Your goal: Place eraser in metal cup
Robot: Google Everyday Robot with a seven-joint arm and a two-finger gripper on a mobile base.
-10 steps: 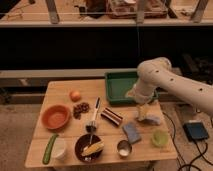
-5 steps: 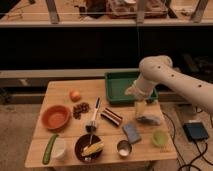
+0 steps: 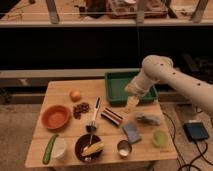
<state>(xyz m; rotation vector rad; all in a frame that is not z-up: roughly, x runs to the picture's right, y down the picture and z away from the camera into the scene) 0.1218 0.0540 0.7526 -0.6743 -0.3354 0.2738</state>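
The gripper (image 3: 132, 103) hangs at the tray's (image 3: 117, 87) front rim; open or closed, I cannot tell. The eraser (image 3: 112, 116) lies just left of it in view and nearer the camera, long axis slanting toward the near right, with the cup (image 3: 124, 148) nearer still

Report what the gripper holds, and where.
Nothing seen held: the gripper hangs at the front edge of the green rectangular tray; the dark striped rectangular eraser lies apart.
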